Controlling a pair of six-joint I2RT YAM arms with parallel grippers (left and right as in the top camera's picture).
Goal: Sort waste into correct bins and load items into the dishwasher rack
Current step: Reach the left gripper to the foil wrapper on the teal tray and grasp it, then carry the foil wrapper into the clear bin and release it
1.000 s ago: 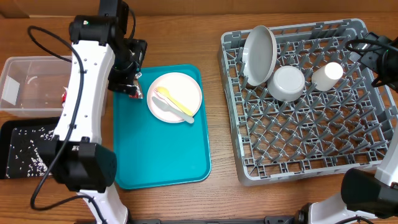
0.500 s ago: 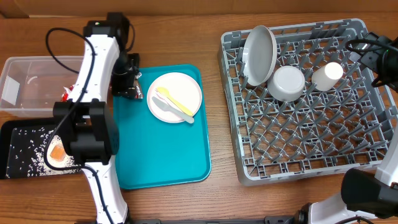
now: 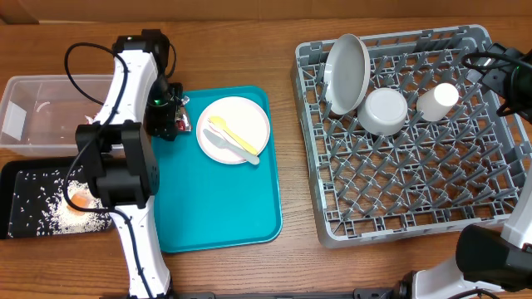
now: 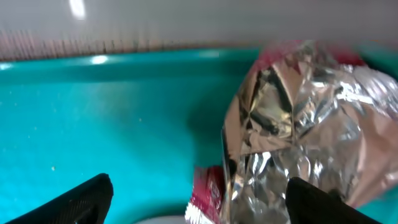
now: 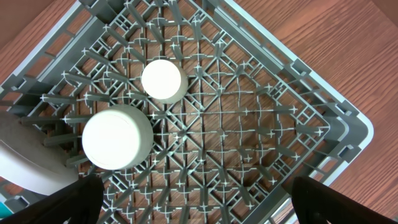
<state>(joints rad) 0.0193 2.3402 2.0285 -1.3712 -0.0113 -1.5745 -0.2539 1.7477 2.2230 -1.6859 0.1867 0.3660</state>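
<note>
A crumpled silver-and-red foil wrapper (image 4: 292,124) lies on the teal tray at its far left corner, and shows small in the overhead view (image 3: 182,124). My left gripper (image 4: 199,208) is open, its fingers apart on either side of the wrapper; from overhead it (image 3: 169,119) sits low over that corner. My right gripper (image 5: 193,202) is open and empty, held above the grey dishwasher rack (image 5: 323,134) at its far right side (image 3: 499,79). A white plate (image 3: 243,116) on the teal tray carries a yellow spoon (image 3: 233,135) and white cutlery (image 3: 218,146).
The rack (image 3: 499,195) holds an upright grey plate (image 3: 347,73), an upturned white bowl (image 3: 385,110) and a cup (image 3: 438,99). The clear tub (image 3: 37,112) and black tray (image 3: 33,208) with rice stand at the left. The teal tray (image 3: 216,208) lies between.
The left arm's upper links have swung mostly off the black tray, while its wrist stayed at the teal tray's far left corner, lower over the wrapper. The right arm has not moved.
</note>
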